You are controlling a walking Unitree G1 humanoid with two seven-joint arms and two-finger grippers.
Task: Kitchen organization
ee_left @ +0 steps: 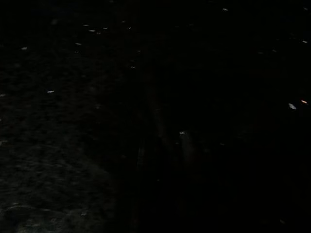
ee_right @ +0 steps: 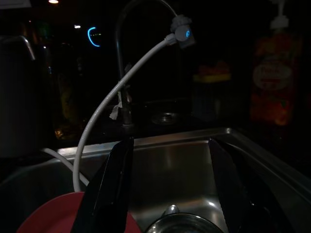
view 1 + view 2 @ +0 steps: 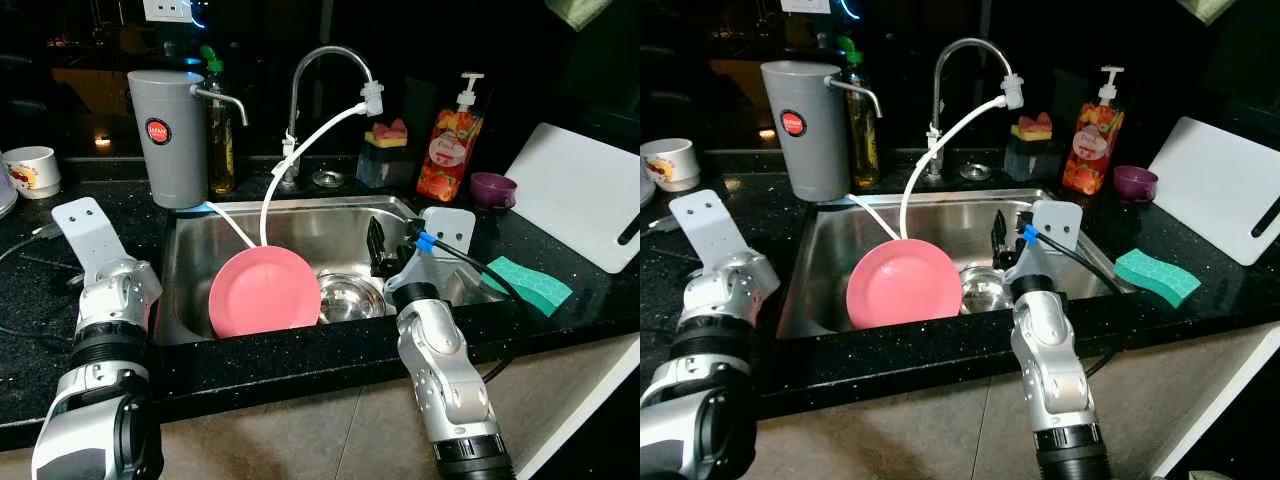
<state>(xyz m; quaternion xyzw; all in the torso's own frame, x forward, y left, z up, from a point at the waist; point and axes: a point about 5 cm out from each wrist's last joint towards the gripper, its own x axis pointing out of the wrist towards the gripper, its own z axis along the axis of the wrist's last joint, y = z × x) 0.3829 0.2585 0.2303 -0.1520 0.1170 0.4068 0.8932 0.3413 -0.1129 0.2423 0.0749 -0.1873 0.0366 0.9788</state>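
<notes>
Two silver arms reach toward a black counter. The left arm rests over the counter left of the sink; its wrist view is very dark, so I cannot tell if the left end effector is open or closed. The right end effector hangs over the right part of the sink with its two black fingers spread apart and holding nothing. Inside the sink, a pink plate leans on its edge, and a steel bowl sits just beside it. A green sponge lies on the counter to the right. Farther back stand a grey water dispenser, the faucet with a white hose, a soap bottle, a purple cup and a white cutting board.
</notes>
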